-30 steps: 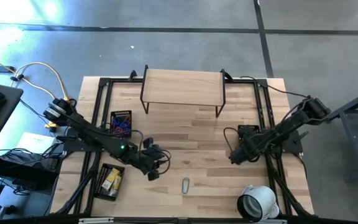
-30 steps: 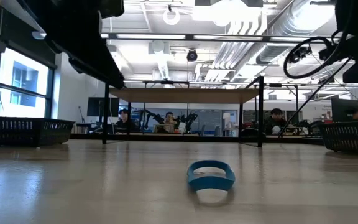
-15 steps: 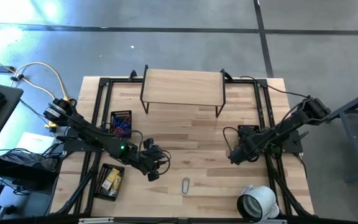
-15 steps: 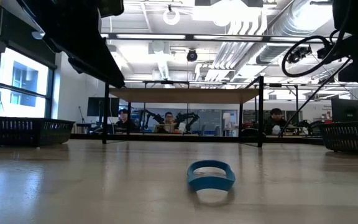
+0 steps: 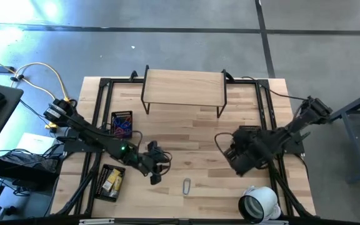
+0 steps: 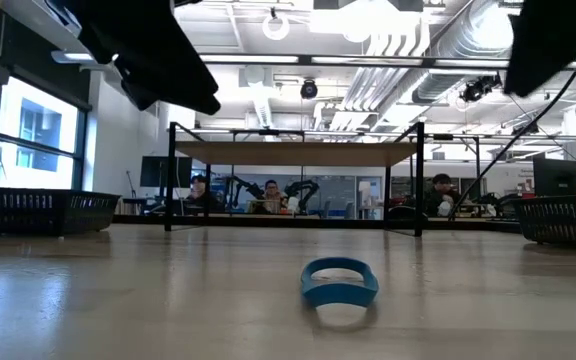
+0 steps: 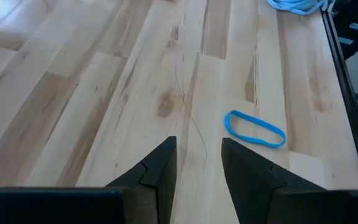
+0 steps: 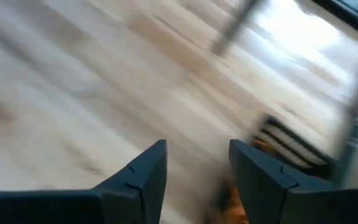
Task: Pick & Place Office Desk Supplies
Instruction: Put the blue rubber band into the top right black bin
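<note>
Light wood table (image 5: 192, 134): blue loop (image 7: 255, 129), mesh baskets (image 5: 122, 124), white tape roll (image 5: 259, 203), small wooden shelf (image 5: 183, 87).

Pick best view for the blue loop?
Left wrist view: the blue loop lies flat and whole on bare wood. Low view shows it edge-on; high view a pale speck; right wrist view none.

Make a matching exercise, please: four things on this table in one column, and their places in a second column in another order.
Things:
1. blue loop
2. white tape roll
3. raised wooden shelf
4. left gripper

Places:
A. far edge of the table, in the middle
B. near right corner
C. left of the table's middle
D. bare wood ahead of the left gripper's fingers

Pairs: 1-D, 2-B, 3-A, 4-C
</note>
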Controlling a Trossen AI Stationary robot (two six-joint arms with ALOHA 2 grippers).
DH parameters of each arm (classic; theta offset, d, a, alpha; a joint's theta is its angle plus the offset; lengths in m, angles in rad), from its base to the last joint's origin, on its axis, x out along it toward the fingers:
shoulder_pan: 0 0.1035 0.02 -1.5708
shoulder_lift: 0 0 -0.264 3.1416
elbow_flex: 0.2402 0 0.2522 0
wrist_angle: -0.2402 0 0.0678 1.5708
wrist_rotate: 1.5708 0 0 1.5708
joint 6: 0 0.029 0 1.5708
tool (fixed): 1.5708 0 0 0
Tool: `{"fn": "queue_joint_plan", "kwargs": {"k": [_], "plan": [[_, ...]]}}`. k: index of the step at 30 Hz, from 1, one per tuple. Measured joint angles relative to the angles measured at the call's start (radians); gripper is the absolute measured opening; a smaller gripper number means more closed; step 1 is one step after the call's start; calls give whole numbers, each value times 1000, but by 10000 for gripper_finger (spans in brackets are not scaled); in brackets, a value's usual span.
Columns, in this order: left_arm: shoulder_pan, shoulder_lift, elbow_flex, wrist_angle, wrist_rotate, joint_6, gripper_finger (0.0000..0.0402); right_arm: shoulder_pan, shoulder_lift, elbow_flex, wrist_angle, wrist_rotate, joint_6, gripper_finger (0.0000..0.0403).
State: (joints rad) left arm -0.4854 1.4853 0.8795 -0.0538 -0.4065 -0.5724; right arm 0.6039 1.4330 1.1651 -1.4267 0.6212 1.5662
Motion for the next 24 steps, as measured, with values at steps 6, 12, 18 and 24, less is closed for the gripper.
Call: {"fn": "queue_joint_plan", "kwargs": {"k": [6,12,18,24], "plan": [[1,0,0,-1,-12,-3,122,109,0,-5,265,181,-107,161],[1,0,0,0,39,44,123,170,1,-45,525,322,-277,161],[-4,0,0,17,133,179,157,182,1,-87,686,331,-395,159],[-10,38,0,120,137,250,223,182,1,-135,737,329,-394,160]]}}
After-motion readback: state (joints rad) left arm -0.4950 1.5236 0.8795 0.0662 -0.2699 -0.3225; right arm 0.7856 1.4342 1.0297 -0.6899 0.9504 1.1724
